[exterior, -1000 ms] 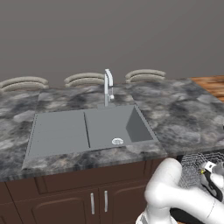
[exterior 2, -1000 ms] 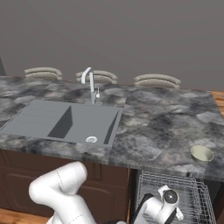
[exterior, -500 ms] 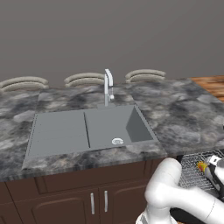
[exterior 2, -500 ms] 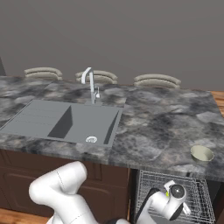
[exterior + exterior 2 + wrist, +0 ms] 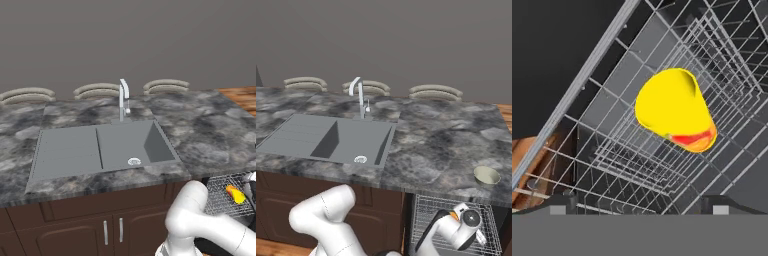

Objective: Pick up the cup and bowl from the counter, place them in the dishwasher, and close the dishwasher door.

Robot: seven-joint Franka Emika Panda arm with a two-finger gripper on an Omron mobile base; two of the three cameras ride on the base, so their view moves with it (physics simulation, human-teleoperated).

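A yellow cup (image 5: 674, 107) with an orange-red end lies on its side in the grey wire rack (image 5: 612, 150) of the dishwasher. My gripper (image 5: 640, 202) hovers just above it, open, the fingertips (image 5: 562, 201) spread wide with nothing between them. From the left base view the cup (image 5: 235, 194) shows in the rack (image 5: 220, 197) at the lower right, beside the hand (image 5: 250, 184). The right base view has the hand (image 5: 471, 225) over the rack (image 5: 431, 220). A pale green bowl (image 5: 487, 175) sits on the marbled counter (image 5: 431, 135) near its front right edge.
An inset grey sink (image 5: 105, 147) with a tap (image 5: 123, 100) takes the counter's middle. Brown cabinet doors with silver handles (image 5: 112, 231) run below it. My white arm (image 5: 326, 215) bends low in front of the cabinets. Several striped chair backs (image 5: 435, 91) stand behind the counter.
The hand has drawn a little to the right over the rack. The cup now lies free in the rack, apart from the fingers.
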